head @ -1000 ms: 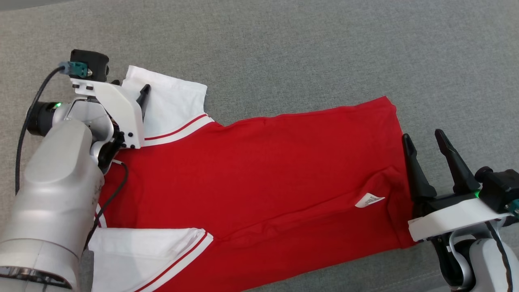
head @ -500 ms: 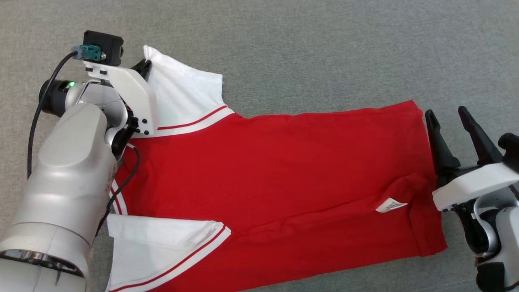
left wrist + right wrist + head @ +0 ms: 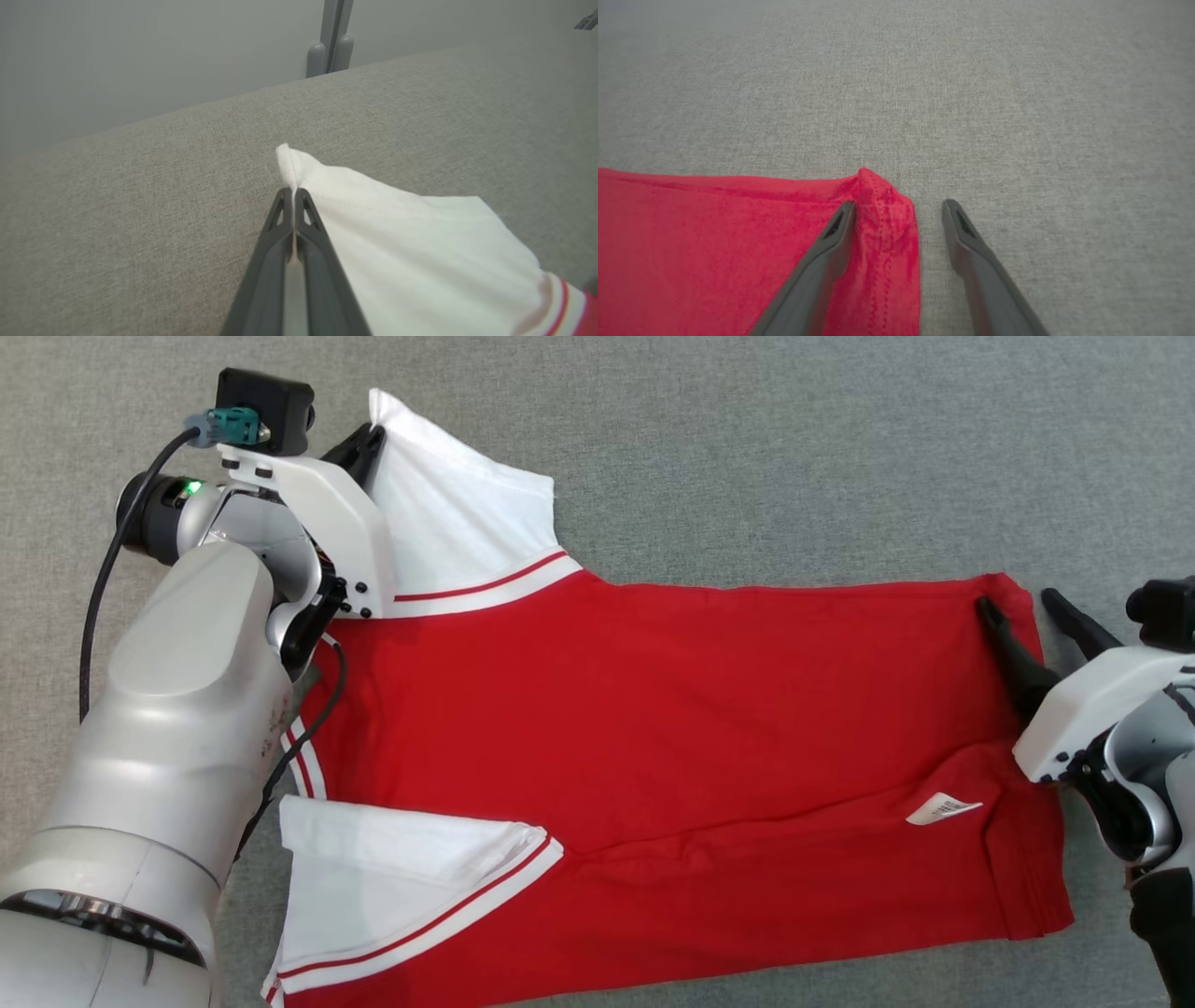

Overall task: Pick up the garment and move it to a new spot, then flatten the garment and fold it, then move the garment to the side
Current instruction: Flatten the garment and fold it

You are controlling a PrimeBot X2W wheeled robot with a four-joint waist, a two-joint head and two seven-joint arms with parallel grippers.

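Now left gripper (image 3: 294, 192) tight on sleeve edge (image 3: 288, 161), right gripper (image 3: 900, 205) wide astride hem (image 3: 883, 226).

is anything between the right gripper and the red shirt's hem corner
Nothing visible does. The open right gripper straddles the hem corner of the red shirt, which lies on the grey fabric surface.
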